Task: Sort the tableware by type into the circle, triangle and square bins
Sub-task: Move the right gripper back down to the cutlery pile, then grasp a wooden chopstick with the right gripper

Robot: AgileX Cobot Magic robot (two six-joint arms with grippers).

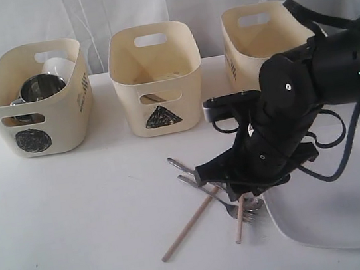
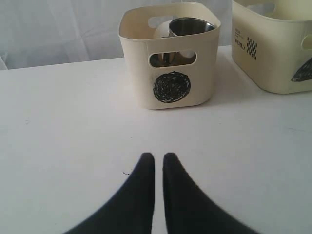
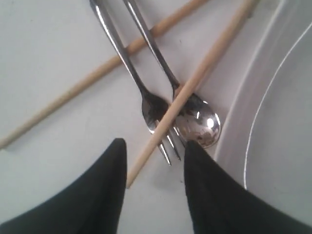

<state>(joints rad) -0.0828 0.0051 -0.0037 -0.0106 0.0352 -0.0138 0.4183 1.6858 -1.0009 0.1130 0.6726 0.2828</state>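
Note:
My right gripper (image 3: 154,143) is open low over the cutlery pile, its fingers on either side of one wooden chopstick's (image 3: 195,83) end and the fork's (image 3: 152,109) tines. The spoon (image 3: 199,123) lies beside the fork, under that chopstick. The second chopstick (image 3: 97,73) crosses both steel handles. The white plate (image 1: 350,198) lies just right of the pile (image 1: 243,212). The circle bin (image 1: 37,118) holds a steel mug (image 1: 42,87) and a white bowl (image 1: 56,64). My left gripper (image 2: 158,156) is shut and empty, facing the circle bin (image 2: 170,87). No knife shows.
The triangle bin (image 1: 156,78) stands in the middle at the back. A third cream bin (image 1: 253,34) stands at the back right, its front hidden by my right arm (image 1: 295,98). A white curtain hangs behind the table.

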